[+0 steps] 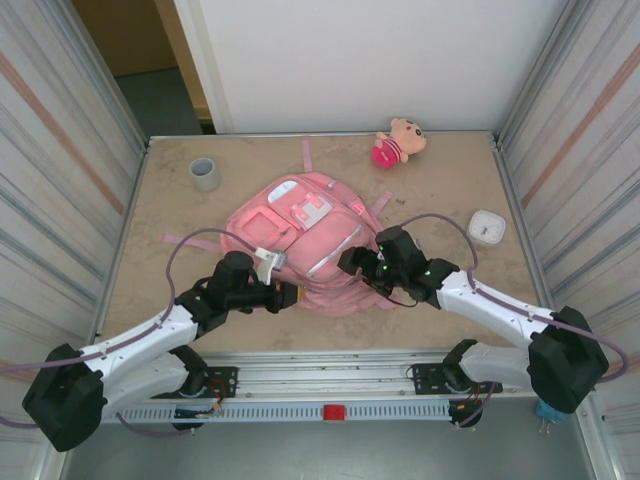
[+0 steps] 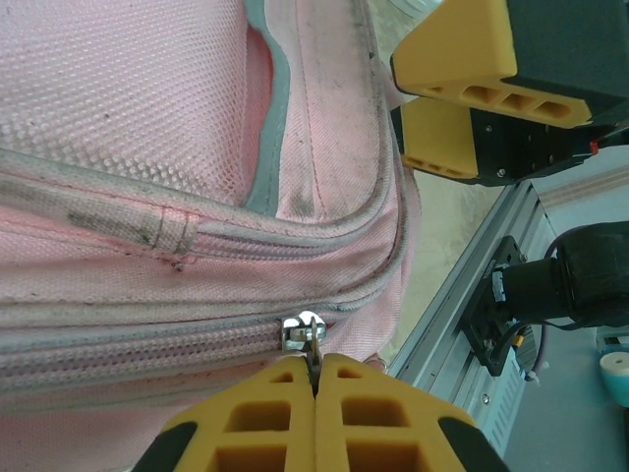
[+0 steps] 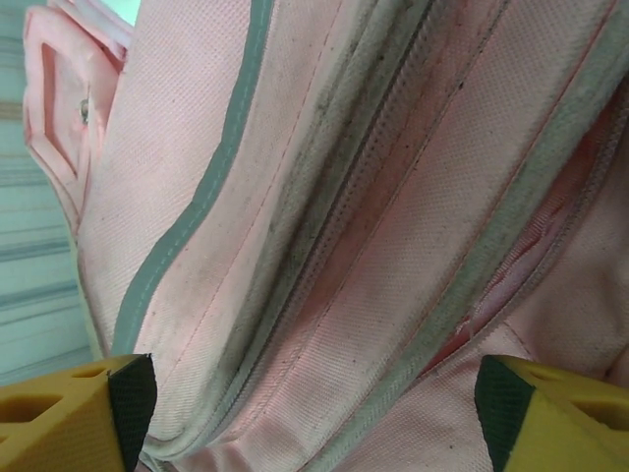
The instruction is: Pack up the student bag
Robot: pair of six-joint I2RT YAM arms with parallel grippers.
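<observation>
The student bag [image 1: 300,235], a large pink backpack with white-trimmed zippers, lies flat in the middle of the table. My left gripper [image 1: 290,296] is at its near edge, shut on the metal zipper pull [image 2: 303,332], which is pinched between the yellow fingertips [image 2: 280,393]. The zipper to the left of the pull looks closed. My right gripper [image 1: 350,262] is over the bag's near right side and stands open. Its fingers sit wide apart with the pink fabric and zipper seams [image 3: 324,197] between them. A slit in one seam shows darker pink inside [image 3: 511,295].
At the back right lies a small pink plush doll [image 1: 398,142], at the back left a grey roll [image 1: 205,173], and to the right a white square box [image 1: 487,227]. The metal mounting rail [image 1: 330,385] runs along the near edge. Corrugated walls flank both sides.
</observation>
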